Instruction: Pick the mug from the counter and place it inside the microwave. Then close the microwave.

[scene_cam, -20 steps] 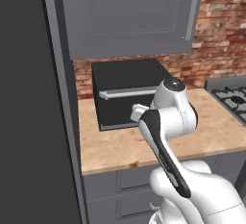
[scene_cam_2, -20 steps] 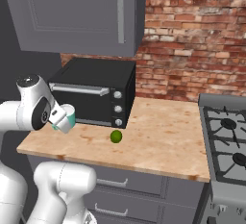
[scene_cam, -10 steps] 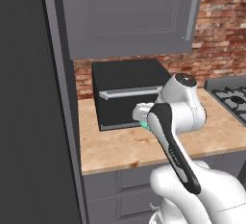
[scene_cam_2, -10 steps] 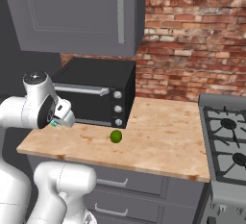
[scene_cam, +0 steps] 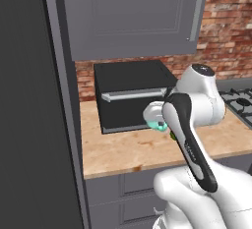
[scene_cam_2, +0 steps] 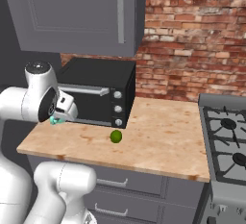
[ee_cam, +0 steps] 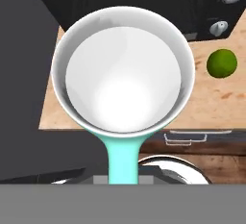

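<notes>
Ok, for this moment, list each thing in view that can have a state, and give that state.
gripper: shut on the mug.
mug: lifted clear of the counter, empty, held by its handle.
lime: lying loose on the counter, untouched.
black oven: door shut.
upper cabinet: door shut.
counter: carries the lime and the black oven.
drawers: shut.

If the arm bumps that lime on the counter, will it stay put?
Probably not. The lime looks round and smooth, lying loose on the flat counter with nothing touching it, so it would likely roll. Being small, it probably shifts under a light push.
</notes>
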Controlling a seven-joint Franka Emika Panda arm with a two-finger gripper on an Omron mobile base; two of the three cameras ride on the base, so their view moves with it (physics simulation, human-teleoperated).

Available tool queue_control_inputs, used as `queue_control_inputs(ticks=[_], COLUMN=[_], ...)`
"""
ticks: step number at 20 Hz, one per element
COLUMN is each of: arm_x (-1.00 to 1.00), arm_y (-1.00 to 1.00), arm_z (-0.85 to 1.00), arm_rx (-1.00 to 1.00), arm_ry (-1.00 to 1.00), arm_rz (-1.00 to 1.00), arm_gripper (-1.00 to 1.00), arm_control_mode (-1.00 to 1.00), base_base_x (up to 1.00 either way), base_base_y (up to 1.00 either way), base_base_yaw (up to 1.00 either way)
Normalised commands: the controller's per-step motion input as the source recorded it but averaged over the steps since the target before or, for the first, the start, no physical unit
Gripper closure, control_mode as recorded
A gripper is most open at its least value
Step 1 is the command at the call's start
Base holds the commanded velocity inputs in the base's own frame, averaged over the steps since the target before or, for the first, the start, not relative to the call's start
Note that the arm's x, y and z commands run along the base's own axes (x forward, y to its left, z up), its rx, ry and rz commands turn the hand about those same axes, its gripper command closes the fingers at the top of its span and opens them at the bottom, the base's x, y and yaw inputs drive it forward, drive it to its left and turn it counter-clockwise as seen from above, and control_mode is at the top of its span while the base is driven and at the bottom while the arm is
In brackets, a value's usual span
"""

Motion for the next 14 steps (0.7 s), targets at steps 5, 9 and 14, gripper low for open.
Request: queue_control_inputs(ticks=[5,9,14], arm_x=[-0.65,-0.31,0.08], arm_y=[-0.33,-0.29,-0.12], arm_z=[0.0,0.0,0.01], arm_rx=[-0.03,-0.04,-0.07], arm_ry=[-0.04,-0.05,0.0], arm_rz=[0.01,0.0,0.0], arm_gripper=[1.0,1.0,1.0], arm_control_mode=[-1.0,-1.0,-1.0], base_base_x=[0.0,0.0,0.0], base_base_y=[0.0,0.0,0.0], base_base_yaw=[0.0,0.0,0.0])
